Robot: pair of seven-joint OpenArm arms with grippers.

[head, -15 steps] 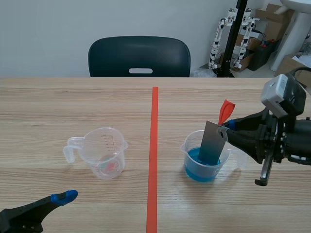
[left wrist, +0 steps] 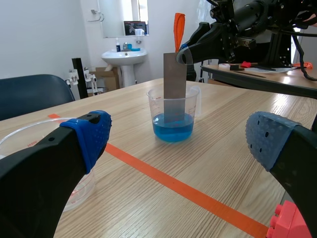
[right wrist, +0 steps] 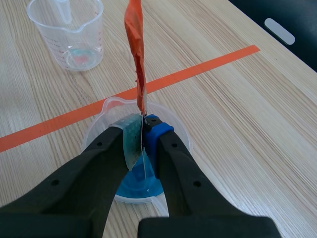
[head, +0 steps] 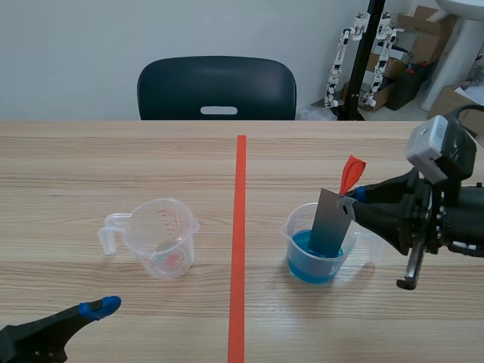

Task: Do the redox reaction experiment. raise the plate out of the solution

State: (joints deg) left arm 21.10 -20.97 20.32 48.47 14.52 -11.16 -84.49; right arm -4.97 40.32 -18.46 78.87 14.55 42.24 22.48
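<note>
A grey metal plate with an orange-red tag at its top stands tilted in a clear cup of blue solution, right of the tape line. Its lower end is in the liquid. My right gripper is shut on the plate's upper edge; the right wrist view shows the plate edge-on between the pads, with the tag rising above. The left wrist view has the plate and cup well ahead of my open left gripper. In the scene view the left gripper rests low near the front edge.
A clear measuring cup with a handle and a faint red trace at its bottom stands left of the tape line. A dark chair is behind the table's far edge. Boxes and a stand crowd the back right.
</note>
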